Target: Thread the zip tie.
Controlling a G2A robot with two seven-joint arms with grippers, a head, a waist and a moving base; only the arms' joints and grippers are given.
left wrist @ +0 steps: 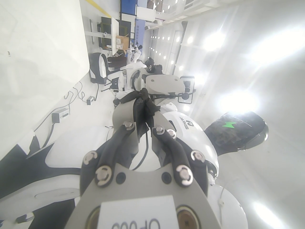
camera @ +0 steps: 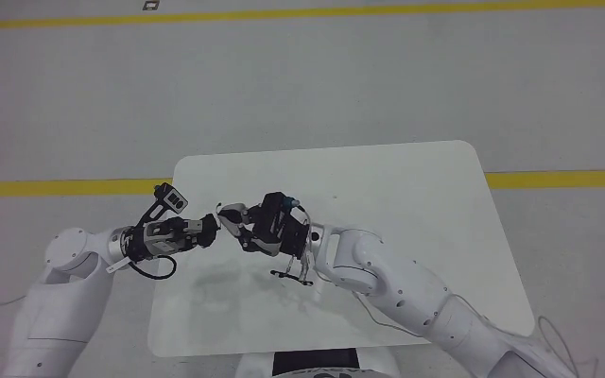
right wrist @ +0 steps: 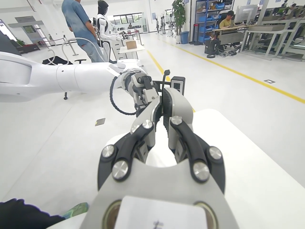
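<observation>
**Pincers tip to tip above the table, zip tie upright in the right one**

The right pincer [right wrist: 163, 100] is clenched on the black zip tie [right wrist: 164, 80]. The strap rises straight out from between its fingertips and ends in the small square head [right wrist: 167, 72] just above them. The left pincer [left wrist: 143, 97] stands directly opposite, almost tip to tip with the right, its fingers drawn together. Whether they pinch the tie's other end cannot be made out. The two forearms converge from either side, and the meeting point appears to hang clear of the white table [camera: 406, 189] beneath.

The step in hand seems to be bringing the tail and the head together. To do it well, the free end should be lined up square with the head's slot before any push. The holding pincer should grip close under the head so that the strap does not bend away. The feed should go slowly along the strap's own line.
</observation>
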